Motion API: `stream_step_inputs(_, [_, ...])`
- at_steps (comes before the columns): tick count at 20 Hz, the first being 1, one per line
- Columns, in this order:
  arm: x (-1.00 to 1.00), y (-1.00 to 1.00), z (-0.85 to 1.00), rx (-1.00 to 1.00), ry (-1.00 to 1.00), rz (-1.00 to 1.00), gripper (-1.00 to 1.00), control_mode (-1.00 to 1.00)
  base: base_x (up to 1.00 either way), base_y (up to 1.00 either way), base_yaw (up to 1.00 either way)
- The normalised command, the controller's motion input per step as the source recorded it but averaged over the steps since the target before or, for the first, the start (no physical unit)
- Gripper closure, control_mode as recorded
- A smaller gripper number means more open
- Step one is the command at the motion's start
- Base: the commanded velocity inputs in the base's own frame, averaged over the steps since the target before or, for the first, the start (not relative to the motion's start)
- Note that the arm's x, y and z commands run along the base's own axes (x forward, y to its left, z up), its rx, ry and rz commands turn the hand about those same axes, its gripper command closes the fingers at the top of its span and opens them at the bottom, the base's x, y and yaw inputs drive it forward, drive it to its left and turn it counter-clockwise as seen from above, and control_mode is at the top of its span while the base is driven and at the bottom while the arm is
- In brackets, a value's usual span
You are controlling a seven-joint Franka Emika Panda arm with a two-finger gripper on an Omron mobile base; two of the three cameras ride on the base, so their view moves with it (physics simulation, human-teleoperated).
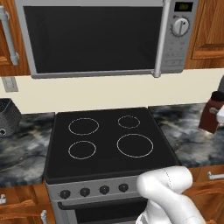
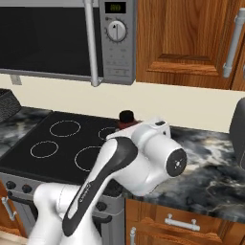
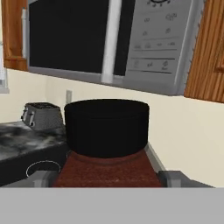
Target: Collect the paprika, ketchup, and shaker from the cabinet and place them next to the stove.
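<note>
The paprika (image 1: 211, 114) was upright at the marble tabletop (image 1: 188, 131) just right of the stove (image 1: 105, 140), below the microwave (image 1: 109, 37). In the hand view the gripper (image 3: 107, 177) straddled the jar, one of the fingers (image 3: 41, 178) at each side of it, spread wide; whether they pressed it I could not tell.

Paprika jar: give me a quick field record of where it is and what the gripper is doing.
paprika: reddish-brown jar, black cap, upright
location: at the marble counter right of the stove
gripper: gripper around the jar, fingers either side; contact cannot be told
landmark: microwave above the stove
other: toaster on the far counter
</note>
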Motion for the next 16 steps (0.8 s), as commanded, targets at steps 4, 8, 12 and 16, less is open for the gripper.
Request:
stream_step_inputs(4, [0.89, -0.13, -0.24, -0.02, 0.03, 0.15, 1.0, -1.0, 0.0, 0.0, 0.0])
stream_step_inputs(8, [1.0, -0.02, -0.24, 0.0, 0.04, 0.13, 1.0, -1.0, 0.0, 0.0, 0.0])
stream_step_inputs(12, [0.96, 0.0, -0.28, 0.0, 0.03, 0.11, 1.0, -1.0, 0.0, 0.0, 0.0])
stream_step_inputs(16, [0.83, 0.0, -0.34, 0.0, 0.01, 0.12, 1.0, -1.0, 0.0, 0.0, 0.0])
